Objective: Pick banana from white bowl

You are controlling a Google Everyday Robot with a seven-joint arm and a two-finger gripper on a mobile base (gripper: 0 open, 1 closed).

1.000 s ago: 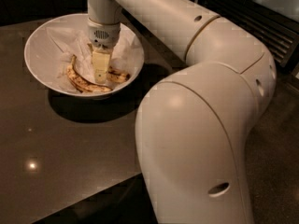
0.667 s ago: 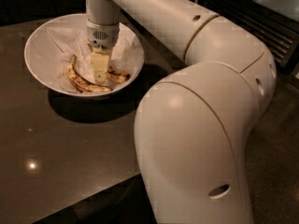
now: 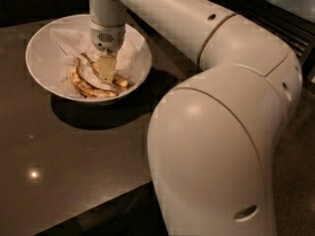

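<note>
Tool (image 3: 106, 75) down inside the white bowl (image 3: 43, 58), pointing straight down from the wrist, its pale yellowish tip low over the fruit. Whether it is released or clenched cannot be told: only one flat pale face of it shows from this side. The tip looks to be touching the banana (image 3: 122, 82) or just above it; actual contact cannot be confirmed.

Banana lies in the bottom of the bowl, right of centre, running on a diagonal. Its thin stem shows up and to the left of the tool, and its paler body comes out to the lower right. The middle stretch is hidden behind the tool, so the tool sits across its mid-length.

Second banana (image 3: 88, 88), more curved and brown-streaked, lies just beside it, toward the near left wall of the bowl, below and left of the tool tip.

Crumpled white paper (image 3: 134, 53) lines the bowl beneath both.

Bowl rests on the dark glossy bench (image 3: 74, 151). White arm (image 3: 197, 23) reaches in from the right, its large elbow filling the foreground.
</note>
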